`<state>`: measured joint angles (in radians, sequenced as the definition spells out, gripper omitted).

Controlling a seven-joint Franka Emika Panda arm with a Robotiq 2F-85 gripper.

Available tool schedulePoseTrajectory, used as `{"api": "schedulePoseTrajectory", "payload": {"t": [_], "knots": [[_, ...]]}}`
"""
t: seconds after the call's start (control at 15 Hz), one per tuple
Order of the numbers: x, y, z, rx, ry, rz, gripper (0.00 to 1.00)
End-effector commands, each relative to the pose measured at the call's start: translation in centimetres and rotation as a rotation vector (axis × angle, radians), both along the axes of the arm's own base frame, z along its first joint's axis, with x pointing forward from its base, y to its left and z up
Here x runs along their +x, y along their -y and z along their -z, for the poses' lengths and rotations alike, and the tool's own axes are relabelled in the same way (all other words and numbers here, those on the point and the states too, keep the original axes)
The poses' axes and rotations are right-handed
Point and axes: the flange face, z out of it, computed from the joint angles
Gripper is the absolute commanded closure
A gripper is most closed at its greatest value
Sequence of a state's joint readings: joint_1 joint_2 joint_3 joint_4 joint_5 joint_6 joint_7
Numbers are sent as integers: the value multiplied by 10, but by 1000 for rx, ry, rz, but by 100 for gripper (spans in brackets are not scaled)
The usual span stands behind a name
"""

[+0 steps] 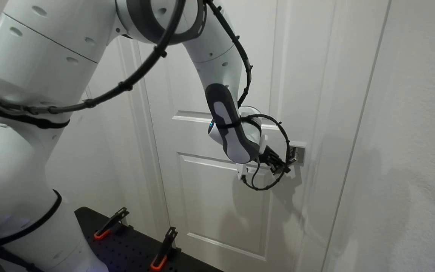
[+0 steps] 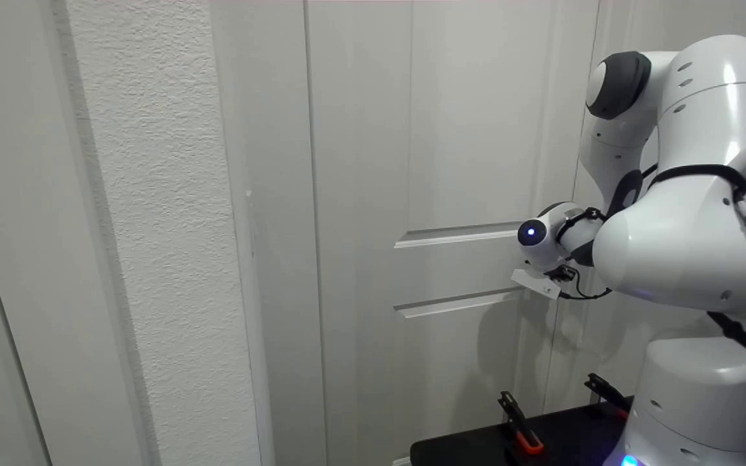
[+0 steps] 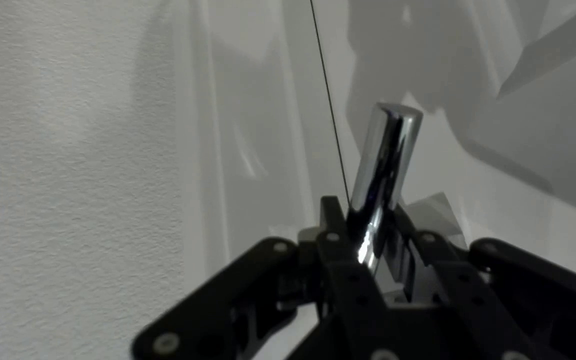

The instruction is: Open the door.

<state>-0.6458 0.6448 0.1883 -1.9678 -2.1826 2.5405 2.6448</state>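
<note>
White and panelled, the door [image 1: 247,211] fills the middle of both exterior views; low in the wrist view I have my gripper [image 3: 369,210] set narrow, clasping the silver lever handle [image 3: 387,155] between its jaws (the free end juts up and slightly right), while pale textured wall [image 3: 73,180] covers that view's left side

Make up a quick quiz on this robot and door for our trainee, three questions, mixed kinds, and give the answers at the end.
1. True or false: the door is shut.
2. The lever handle between the fingers of the gripper looks: a) red, b) silver, c) green.
3. How many clamps on the black tabletop show in each exterior view?

Key: 1. True. 2. b. 3. Two.
</note>
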Motion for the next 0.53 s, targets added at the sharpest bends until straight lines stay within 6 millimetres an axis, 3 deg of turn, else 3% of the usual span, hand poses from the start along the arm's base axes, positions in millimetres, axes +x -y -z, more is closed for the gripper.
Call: {"api": "schedulePoseTrajectory", "payload": {"t": [0.0,0.47], "knots": [[-9,22,21,-135,7,-12,94],[-6,15,46,-243,140,-82,94]]}}
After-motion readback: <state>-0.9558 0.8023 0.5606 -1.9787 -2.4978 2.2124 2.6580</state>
